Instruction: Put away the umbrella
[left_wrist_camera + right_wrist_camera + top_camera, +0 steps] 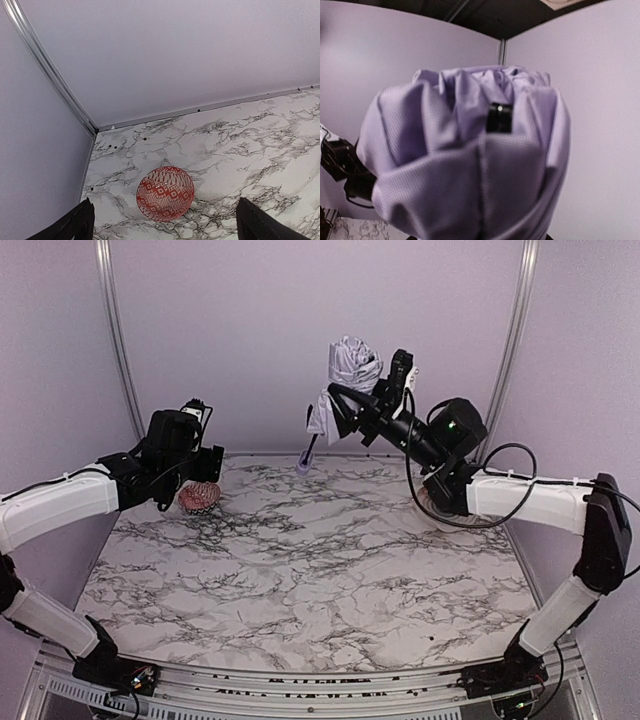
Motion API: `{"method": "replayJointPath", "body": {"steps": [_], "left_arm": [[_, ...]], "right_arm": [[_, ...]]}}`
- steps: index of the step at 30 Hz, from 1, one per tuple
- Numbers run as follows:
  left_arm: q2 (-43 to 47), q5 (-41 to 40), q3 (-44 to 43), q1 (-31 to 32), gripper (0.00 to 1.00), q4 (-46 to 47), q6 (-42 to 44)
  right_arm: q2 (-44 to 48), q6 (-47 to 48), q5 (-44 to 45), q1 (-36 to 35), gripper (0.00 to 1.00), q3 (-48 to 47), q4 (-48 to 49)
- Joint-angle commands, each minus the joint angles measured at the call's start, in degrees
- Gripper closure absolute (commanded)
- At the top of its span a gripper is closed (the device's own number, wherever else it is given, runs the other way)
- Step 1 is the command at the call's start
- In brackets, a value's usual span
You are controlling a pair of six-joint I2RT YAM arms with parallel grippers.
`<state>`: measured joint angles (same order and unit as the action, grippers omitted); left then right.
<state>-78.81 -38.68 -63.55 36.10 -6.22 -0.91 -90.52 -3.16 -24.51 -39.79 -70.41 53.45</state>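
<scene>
Above the far edge of the table (320, 580), A notes: right gripper (345, 408) pinching the bunched canopy of the umbrella (352, 362), held aloft. Fabric crumpled, not strapped. Shaft (312, 443) slants down to the left; handle (303, 464) low by the back wall. Touching the marble? Cannot tell.

B replies: Right wrist view is about half lavender folds, with a small black cap (499, 117) at the middle. The fingers themselves are hidden there.

A: Left gripper (205, 468) spread wide, empty, hovering over a red patterned bowl (165, 193) in the left rear corner. Well apart from the umbrella.

B: Risks, as B judges them: the grip is on slick, loose cloth rather than the shaft, so the bundle could slide out or the folds could spring open. A swing could also knock the dangling handle on the wall or table and twist the umbrella in the jaws.

A: No stowing place visible in any view. The destination is unclear.
</scene>
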Motion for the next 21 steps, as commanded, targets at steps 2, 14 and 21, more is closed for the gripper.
{"method": "replayJointPath", "body": {"steps": [2, 14, 21], "left_arm": [[-0.8, -0.7, 0.4, 0.0, 0.01, 1.4, 0.7], [-1.4, -0.4, 0.4, 0.0, 0.01, 1.5, 1.6], [-1.4, -0.3, 0.5, 0.0, 0.01, 1.5, 2.0]], "right_arm": [[-10.6, -3.3, 10.3, 0.6, 1.0, 14.3, 0.2], [-23.9, 4.3, 15.5, -1.7, 1.0, 20.8, -8.1], [-13.9, 8.8, 11.7, -1.4, 1.0, 10.1, -16.3]]}}
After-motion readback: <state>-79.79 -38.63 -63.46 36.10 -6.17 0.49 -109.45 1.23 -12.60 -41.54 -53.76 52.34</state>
